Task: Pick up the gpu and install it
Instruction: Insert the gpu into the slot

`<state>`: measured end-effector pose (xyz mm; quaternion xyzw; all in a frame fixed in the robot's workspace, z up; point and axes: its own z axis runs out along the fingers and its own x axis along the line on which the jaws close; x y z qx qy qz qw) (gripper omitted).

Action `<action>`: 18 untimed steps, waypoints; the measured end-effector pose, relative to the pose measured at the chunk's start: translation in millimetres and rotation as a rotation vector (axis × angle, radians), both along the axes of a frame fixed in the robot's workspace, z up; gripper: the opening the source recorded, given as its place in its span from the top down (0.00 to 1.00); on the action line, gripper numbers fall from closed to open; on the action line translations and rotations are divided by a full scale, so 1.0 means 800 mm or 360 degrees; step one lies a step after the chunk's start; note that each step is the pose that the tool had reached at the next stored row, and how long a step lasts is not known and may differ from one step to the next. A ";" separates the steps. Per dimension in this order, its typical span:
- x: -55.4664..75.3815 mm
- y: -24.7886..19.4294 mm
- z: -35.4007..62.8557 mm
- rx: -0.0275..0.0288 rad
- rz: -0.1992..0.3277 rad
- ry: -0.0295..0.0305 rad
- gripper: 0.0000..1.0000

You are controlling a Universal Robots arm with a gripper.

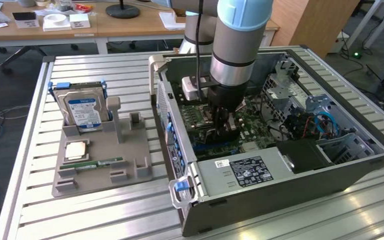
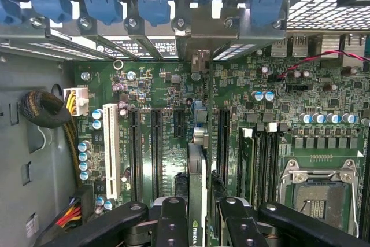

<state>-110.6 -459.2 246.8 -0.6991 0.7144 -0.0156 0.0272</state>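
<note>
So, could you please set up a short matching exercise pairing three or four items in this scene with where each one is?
Things:
1. gpu
2. hard drive
3. RAM stick
4. computer case

Places:
A. upright at the back of the grey holder
B. lying flat on the holder
C. edge-on between the gripper's fingers, over the motherboard
D. open on the slatted table

Pairs: 1-C, 2-A, 3-B, 4-D
</note>
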 end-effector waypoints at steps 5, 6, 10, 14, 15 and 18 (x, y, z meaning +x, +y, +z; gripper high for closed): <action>0.000 0.0000 -0.001 0.00002 0.0000 -0.00002 0.74; 0.000 0.0000 -0.001 0.00005 0.0000 -0.00005 0.74; -0.001 0.0000 -0.001 0.00001 0.0000 -0.00003 0.74; -0.003 0.0000 -0.001 0.00002 0.0000 -0.00022 0.74; -0.003 0.0000 -0.001 0.00001 0.0000 -0.00028 0.74; -0.005 0.0000 -0.001 0.00003 0.0000 -0.00037 0.74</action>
